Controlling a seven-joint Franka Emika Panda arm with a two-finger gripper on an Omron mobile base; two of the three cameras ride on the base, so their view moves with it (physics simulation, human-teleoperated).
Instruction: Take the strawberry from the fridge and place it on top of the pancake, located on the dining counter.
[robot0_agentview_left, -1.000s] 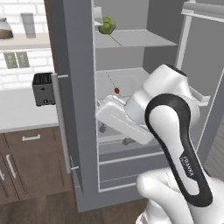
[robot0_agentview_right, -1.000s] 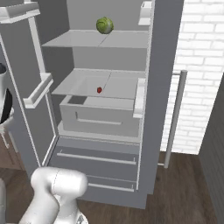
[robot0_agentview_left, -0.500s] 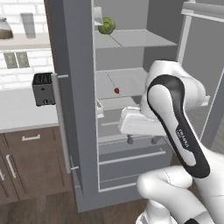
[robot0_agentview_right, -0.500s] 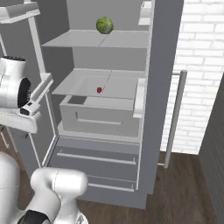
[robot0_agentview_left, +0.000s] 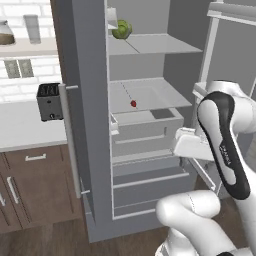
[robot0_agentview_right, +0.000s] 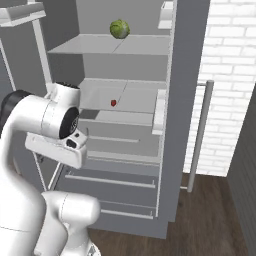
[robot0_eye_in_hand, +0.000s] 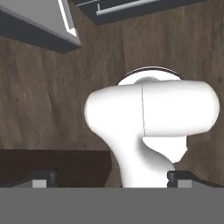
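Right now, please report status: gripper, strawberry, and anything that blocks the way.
Gripper empty, tips wide apart, pointing down at wood floor. Strawberry on middle fridge shelf, doors open. Nothing beside it; green round vegetable one shelf higher.

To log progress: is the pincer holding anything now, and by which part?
Nothing is held. The strawberry lies on the fridge shelf; the open pincer points at the floor.

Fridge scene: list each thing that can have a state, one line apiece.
fridge: doors open
strawberry: lying on a middle shelf, untouched
green round vegetable: resting on the upper shelf
lower drawers: shut
hand: pointing at the floor, fingertips apart, holding nothing
toaster: upright on the counter
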